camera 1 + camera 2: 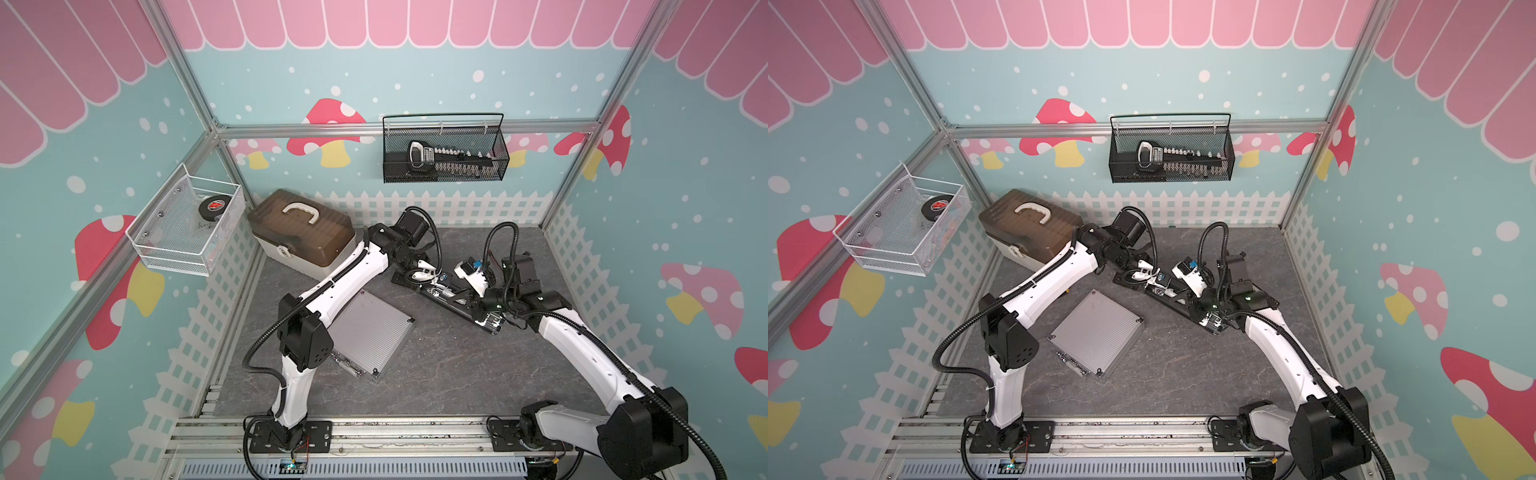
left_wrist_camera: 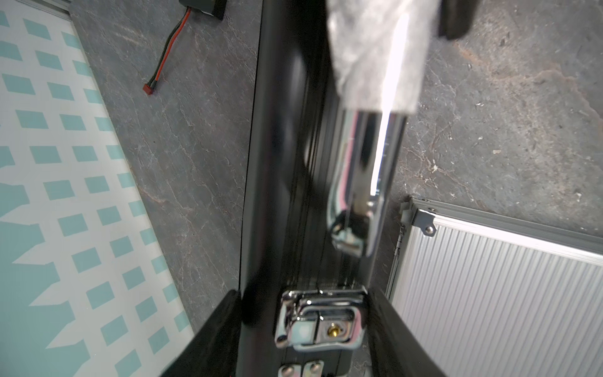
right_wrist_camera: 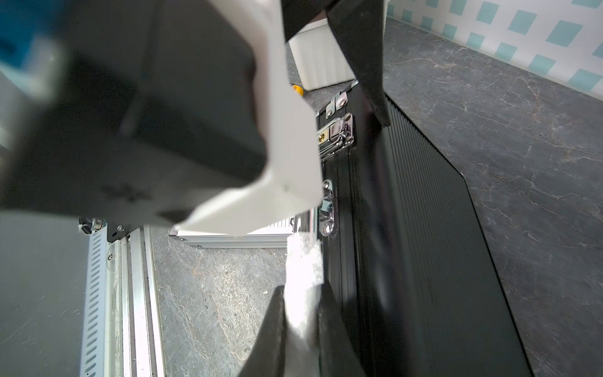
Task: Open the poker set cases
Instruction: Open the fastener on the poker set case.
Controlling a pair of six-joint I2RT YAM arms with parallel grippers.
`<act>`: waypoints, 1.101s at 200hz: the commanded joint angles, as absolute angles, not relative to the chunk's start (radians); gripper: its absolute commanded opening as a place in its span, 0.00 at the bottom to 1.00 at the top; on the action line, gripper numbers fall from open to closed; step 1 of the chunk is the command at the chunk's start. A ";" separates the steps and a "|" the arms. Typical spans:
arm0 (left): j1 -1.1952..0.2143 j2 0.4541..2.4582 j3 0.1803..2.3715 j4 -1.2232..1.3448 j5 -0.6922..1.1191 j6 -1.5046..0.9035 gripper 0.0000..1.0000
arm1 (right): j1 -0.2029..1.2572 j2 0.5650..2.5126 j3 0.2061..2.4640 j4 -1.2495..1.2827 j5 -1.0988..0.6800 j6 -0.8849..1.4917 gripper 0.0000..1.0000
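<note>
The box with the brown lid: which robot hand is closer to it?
Left. The left gripper straddles the edge of the black case at the end nearest the brown-lidded box; the right gripper pinches its handle, farther along.

White box with brown translucent lid [image 1: 301, 232] sat on the grey counter [image 1: 457, 374] — white wire basket [image 1: 166, 249] held a black disc [image 1: 214, 204].

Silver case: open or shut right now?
Shut: the silver case lies flat, lid down on its base, no gap showing in both top views.
</note>
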State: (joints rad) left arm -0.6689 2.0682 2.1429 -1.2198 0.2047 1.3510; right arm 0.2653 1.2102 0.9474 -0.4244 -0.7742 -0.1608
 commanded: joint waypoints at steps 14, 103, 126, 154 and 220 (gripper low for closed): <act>-0.639 2.127 2.178 -1.401 0.243 1.343 0.42 | 0.279 1.175 0.983 -0.423 -0.922 -0.179 0.00; -0.598 2.175 2.365 -1.561 0.394 1.322 0.38 | 0.280 1.179 0.992 -0.469 -0.892 -0.203 0.00; -0.584 2.215 2.438 -1.614 0.429 1.309 0.37 | 0.281 1.181 0.992 -0.475 -0.889 -0.207 0.00; -0.569 2.233 2.472 -1.640 0.486 1.303 0.36 | 0.281 1.182 0.985 -0.478 -0.886 -0.211 0.00; -0.552 2.237 2.473 -1.635 0.517 1.303 0.36 | 0.290 1.192 0.985 -0.482 -0.879 -0.217 0.00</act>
